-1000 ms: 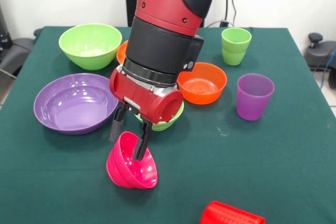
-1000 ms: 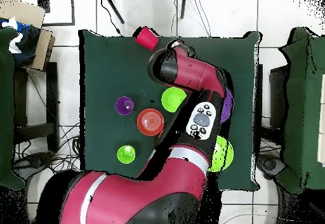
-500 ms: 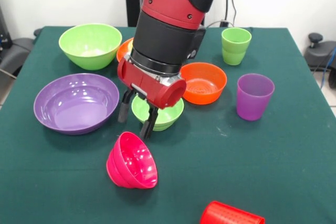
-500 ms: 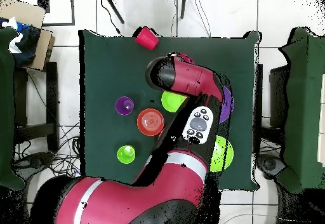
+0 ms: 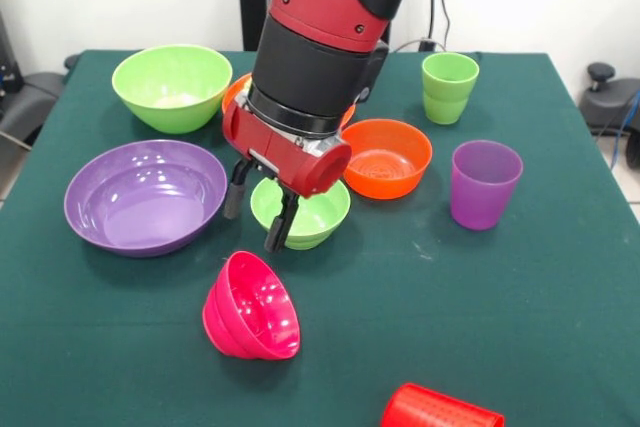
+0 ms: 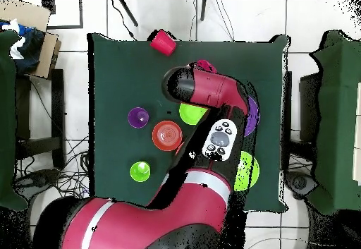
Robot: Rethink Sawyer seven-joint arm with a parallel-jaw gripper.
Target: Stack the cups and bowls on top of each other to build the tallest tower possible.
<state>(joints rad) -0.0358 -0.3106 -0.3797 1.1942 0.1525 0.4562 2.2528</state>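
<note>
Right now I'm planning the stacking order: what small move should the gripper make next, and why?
Probably come back down and re-grip the magenta-pink bowl. It lies tipped on its side, alone on the cloth, while the gripper hangs open and empty above it. Nothing is stacked yet.

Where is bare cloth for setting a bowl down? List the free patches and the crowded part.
Free: the cloth between the pink bowl and the purple cup, above the toppled red cup; also the near left corner below the purple bowl. Crowded: the cluster of bowls behind the tool.
</note>
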